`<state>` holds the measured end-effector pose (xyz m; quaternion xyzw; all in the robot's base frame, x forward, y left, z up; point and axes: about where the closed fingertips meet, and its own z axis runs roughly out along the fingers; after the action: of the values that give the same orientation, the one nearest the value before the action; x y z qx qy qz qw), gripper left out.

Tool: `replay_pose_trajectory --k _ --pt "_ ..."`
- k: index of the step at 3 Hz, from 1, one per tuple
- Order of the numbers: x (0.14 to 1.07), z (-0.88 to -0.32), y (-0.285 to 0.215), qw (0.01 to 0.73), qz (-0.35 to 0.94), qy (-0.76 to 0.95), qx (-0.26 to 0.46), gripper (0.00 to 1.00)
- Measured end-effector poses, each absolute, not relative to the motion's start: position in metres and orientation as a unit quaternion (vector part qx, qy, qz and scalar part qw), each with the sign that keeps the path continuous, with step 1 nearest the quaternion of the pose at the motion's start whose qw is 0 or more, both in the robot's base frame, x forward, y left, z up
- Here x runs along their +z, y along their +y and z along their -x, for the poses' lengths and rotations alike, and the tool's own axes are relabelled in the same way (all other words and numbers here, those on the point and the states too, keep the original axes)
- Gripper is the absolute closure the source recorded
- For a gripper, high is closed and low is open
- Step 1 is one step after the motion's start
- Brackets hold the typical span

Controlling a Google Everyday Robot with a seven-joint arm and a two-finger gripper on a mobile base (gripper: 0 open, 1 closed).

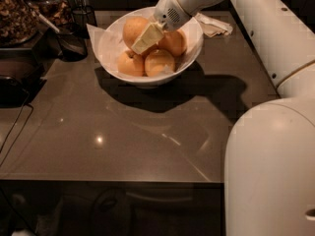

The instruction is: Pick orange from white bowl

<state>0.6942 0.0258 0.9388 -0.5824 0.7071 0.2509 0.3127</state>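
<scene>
Camera view: the white bowl point(147, 80) stands near the far edge of the counter point(123, 132). The orange point(132, 27), the largest, sits at the bowl's far left side, resting on three smaller oranges point(159, 63). The claw point(145, 38) reaches down into the bowl and lies against this orange's right side; it is shut on the fruit. A crumpled napkin point(214, 26) lies toward the far right corner.

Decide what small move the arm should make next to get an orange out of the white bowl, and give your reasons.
Probably lift the gripper, shut on the back-left orange, up out of the bowl. The gripper hangs inside the rim of the white bowl, its tip beside that fruit's right flank, and the orange lies on top of the other oranges, just starting to be lifted.
</scene>
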Motion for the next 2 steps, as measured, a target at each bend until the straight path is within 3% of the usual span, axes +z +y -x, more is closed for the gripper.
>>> replay_pose_trajectory --k 2 --pt "0.971 -0.679 0.036 0.336 0.583 0.688 0.271 1.00"
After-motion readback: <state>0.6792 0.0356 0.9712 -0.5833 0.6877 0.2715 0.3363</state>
